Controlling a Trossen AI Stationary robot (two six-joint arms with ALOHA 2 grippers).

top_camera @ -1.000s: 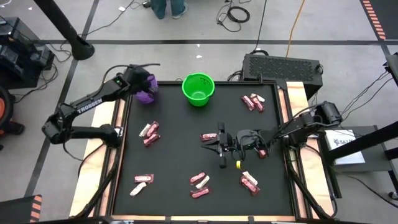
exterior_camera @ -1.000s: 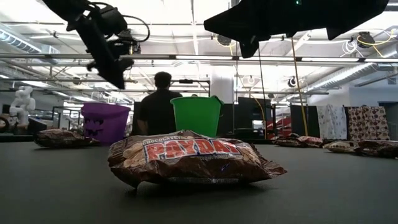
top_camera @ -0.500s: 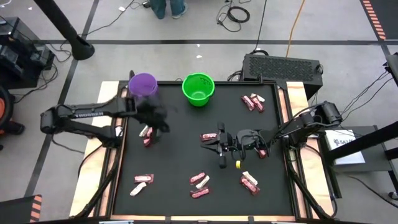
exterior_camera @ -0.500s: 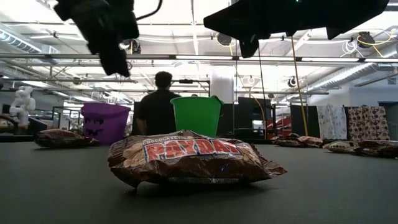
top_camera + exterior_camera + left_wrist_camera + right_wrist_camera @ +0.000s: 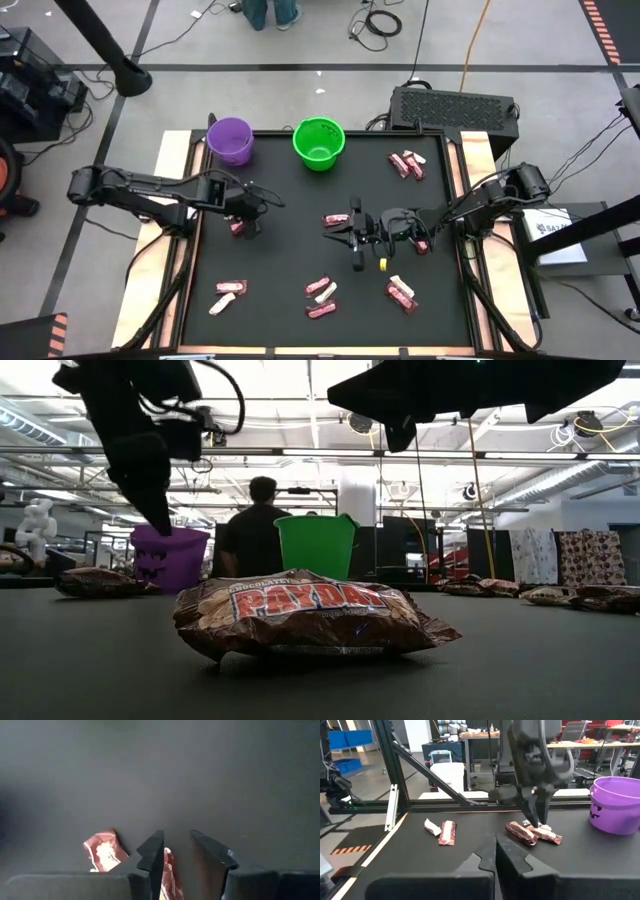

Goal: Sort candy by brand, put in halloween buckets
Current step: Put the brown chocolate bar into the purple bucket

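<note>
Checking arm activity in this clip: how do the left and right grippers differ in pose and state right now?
The left gripper is down over the candy pile near the small round purple plastic bucket, fingers parted around a pink-red wrapped bar. The right gripper hovers mid-table, shut and empty, not over any pile. Both are dark two-finger grippers above the black table.

two buckets (image 5: pixel 231 140) (image 5: pixel 318 142) stand side by side at the table's (image 5: pixel 290 260) far edge. candy clusters (image 5: pixel 407 165) (image 5: pixel 322 296) lie scattered across it. the left gripper (image 5: pixel 248 215) hangs over one cluster (image 5: pixel 238 226), the right gripper (image 5: pixel 352 232) near the table's middle.
</note>
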